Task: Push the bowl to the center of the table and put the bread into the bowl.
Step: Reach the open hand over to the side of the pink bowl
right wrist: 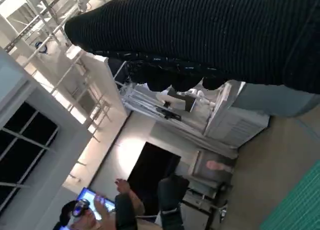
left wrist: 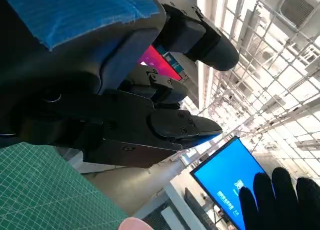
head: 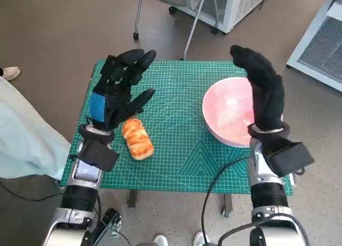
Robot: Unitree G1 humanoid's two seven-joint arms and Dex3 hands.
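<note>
Green gridded matting covers the tabletop (head: 181,150), which stands on a brown floor. On it a smooth pink bowl (head: 227,115) sits toward the right edge, and a glossy, ridged golden bread (head: 138,139) lies near the left (well apart from the bowl). White cabinets (head: 235,6) and chair legs stand beyond. Left robot hand (head: 118,91) hovers high above the table, fingers spread, holding nothing. Right robot hand (head: 262,88), gloved, is raised flat over the bowl's right rim, empty.
</note>
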